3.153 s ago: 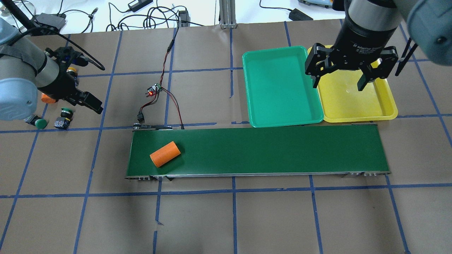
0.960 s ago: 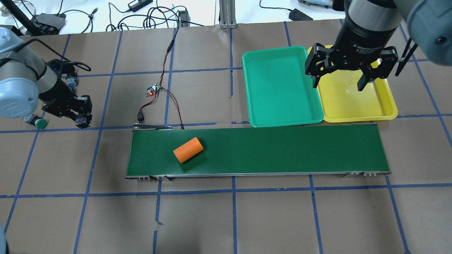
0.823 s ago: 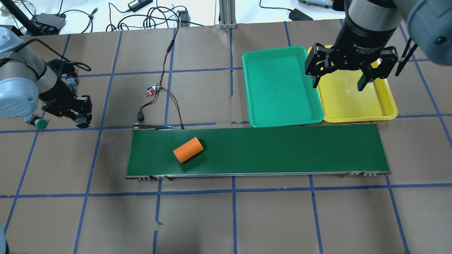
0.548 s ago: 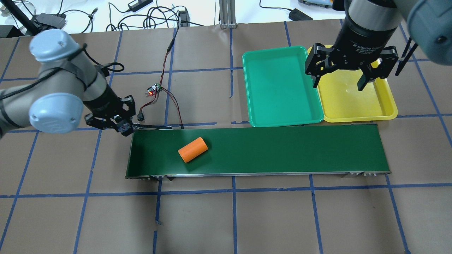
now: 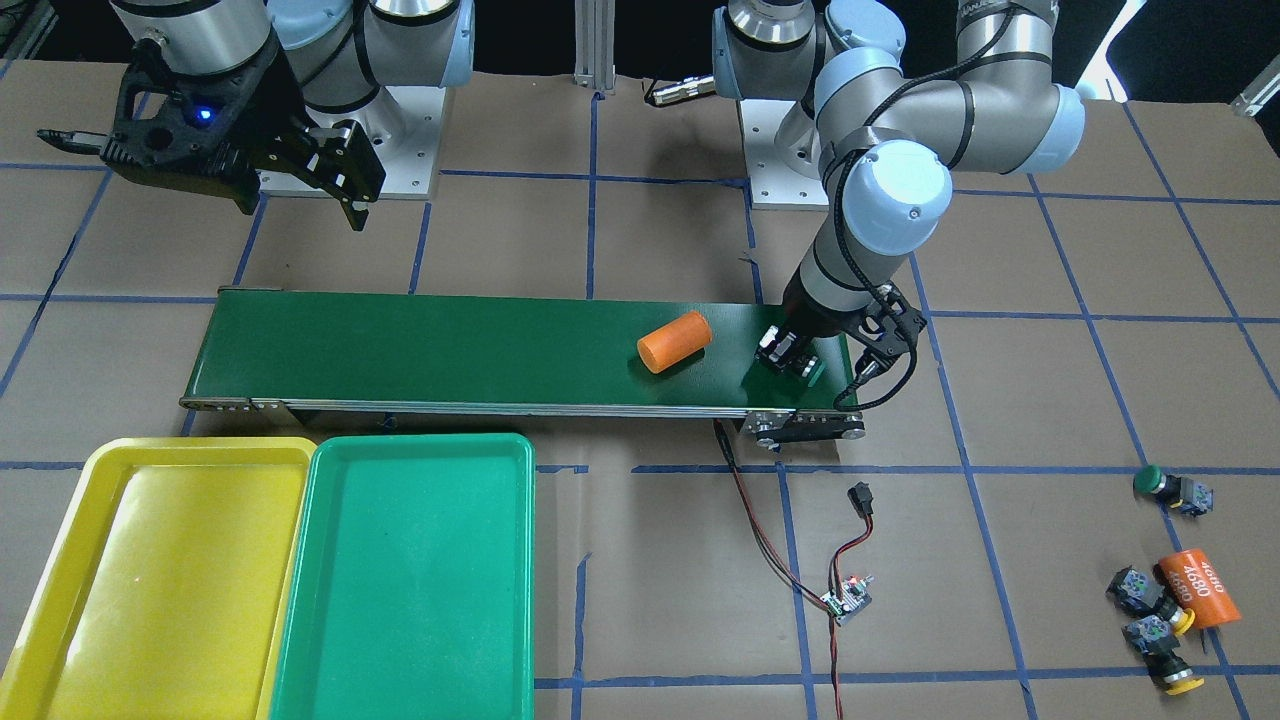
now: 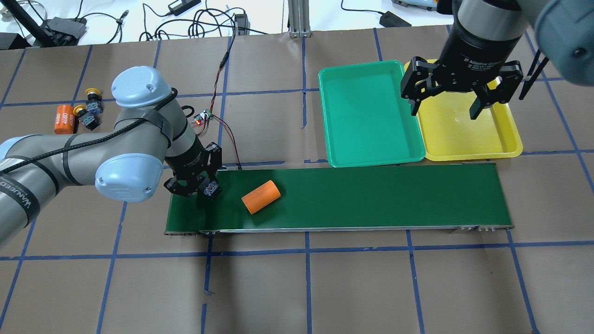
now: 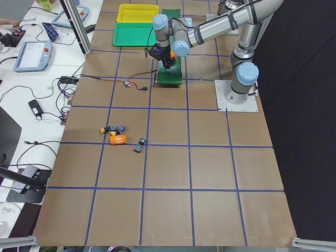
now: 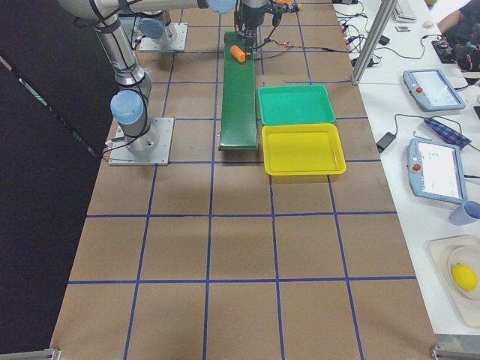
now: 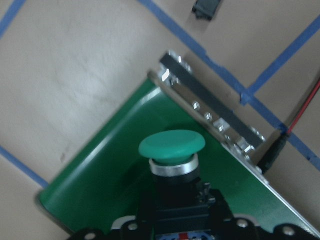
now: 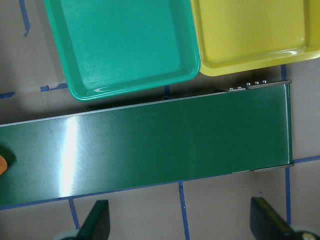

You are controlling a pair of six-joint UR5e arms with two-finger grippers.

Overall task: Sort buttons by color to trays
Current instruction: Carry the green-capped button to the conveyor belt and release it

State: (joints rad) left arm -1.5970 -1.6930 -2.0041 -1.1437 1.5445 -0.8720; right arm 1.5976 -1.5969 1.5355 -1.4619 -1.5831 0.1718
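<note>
My left gripper (image 6: 200, 186) is opening around a green button (image 9: 171, 144), held cap-down over the left end of the conveyor belt (image 6: 371, 195); in the front view the button (image 5: 790, 352) is seen low over the belt. One more green button (image 5: 1160, 485) and two yellow buttons (image 5: 1150, 595) (image 5: 1165, 655) lie on the table far to my left. My right gripper (image 6: 445, 110) hangs open and holds nothing above the yellow tray (image 6: 464, 137). The green tray (image 6: 369, 113) beside it holds nothing.
An orange cylinder (image 6: 261, 197) lies on the belt just right of my left gripper. A second orange cylinder marked 4680 (image 5: 1198, 588) sits among the loose buttons. A small circuit board (image 6: 202, 118) with red and black wires lies behind the belt's left end.
My left arm has swung from the button cluster at the far left to the belt's left end, carrying the green button. The orange cylinder has travelled right along the belt. The right arm is still.
</note>
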